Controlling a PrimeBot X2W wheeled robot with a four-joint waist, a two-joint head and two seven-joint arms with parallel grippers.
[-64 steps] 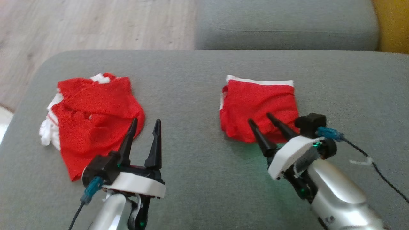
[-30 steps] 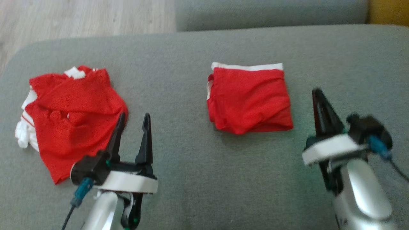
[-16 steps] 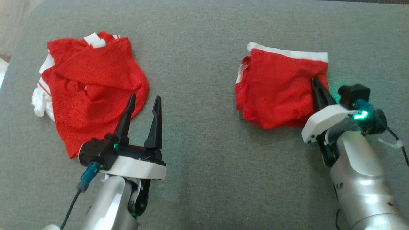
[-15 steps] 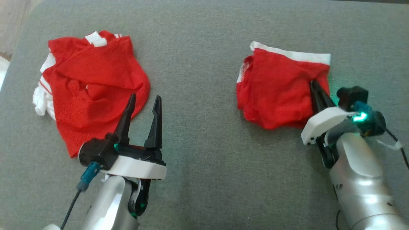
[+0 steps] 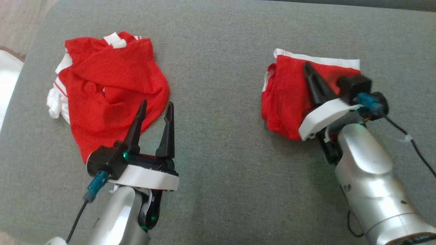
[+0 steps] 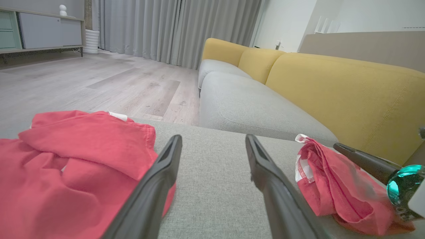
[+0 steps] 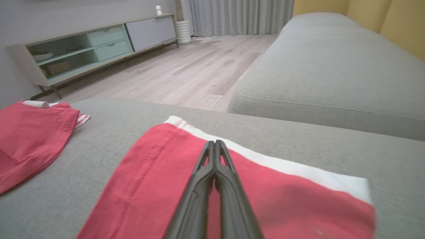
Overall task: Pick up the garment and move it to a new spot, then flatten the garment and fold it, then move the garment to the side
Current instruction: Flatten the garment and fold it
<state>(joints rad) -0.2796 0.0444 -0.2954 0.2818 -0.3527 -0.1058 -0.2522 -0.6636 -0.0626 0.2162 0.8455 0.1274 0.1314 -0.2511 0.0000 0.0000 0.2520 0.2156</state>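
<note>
The folded red garment with a white band along its far edge lies on the right half of the grey cushion. My right gripper is shut and rests low over the garment's top, fingers pressed together with no cloth seen between them. From the right wrist, that gripper points across the red cloth toward the white band. My left gripper stands open just off the near edge of a crumpled red-and-white garment, holding nothing. In the left wrist view, its gripper frames bare cushion, with the folded garment to the right.
A second grey seat cushion lies beyond a gap, backed by yellow cushions. Wooden floor runs past the cushion's left end, with a low sideboard by the wall. A cable trails from my right wrist.
The camera has shifted a little. My right gripper has slid from the folded garment's right edge onto its middle, and has closed. The left gripper has kept its place, open.
</note>
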